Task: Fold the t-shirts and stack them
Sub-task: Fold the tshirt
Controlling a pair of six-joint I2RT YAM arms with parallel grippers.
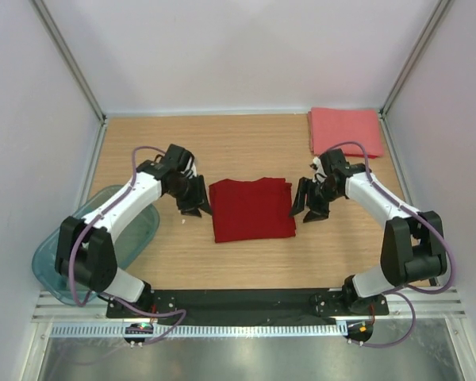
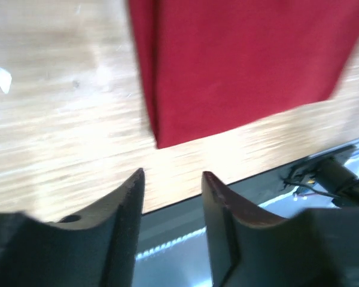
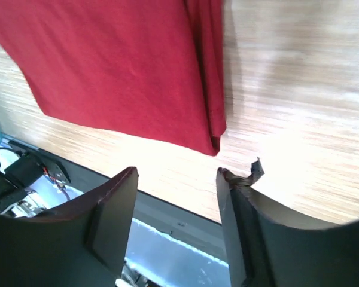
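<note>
The dark red shirt [image 1: 251,209] lies folded into a rough rectangle in the middle of the counter [image 1: 246,143], flat on the wood, with its layered edges showing along the far right corner. In the left wrist view its folded left edge [image 2: 155,89] runs as a doubled seam down to a square near corner; in the right wrist view its right edge [image 3: 212,84] shows several stacked layers ending in a corner. No tag or print can be made out on the cloth. The pink shirt [image 1: 345,131], folded to a neat rectangle, sits well apart in the far right corner of the counter. The left fingers [image 1: 193,206] hang just beside the red shirt's left edge, parted, with nothing between them. The right fingers [image 1: 309,208] hang just beside its right edge, likewise parted and grasping nothing. A see-through teal bin [image 1: 55,262] rests at the near left, partly under the left arm.
</note>
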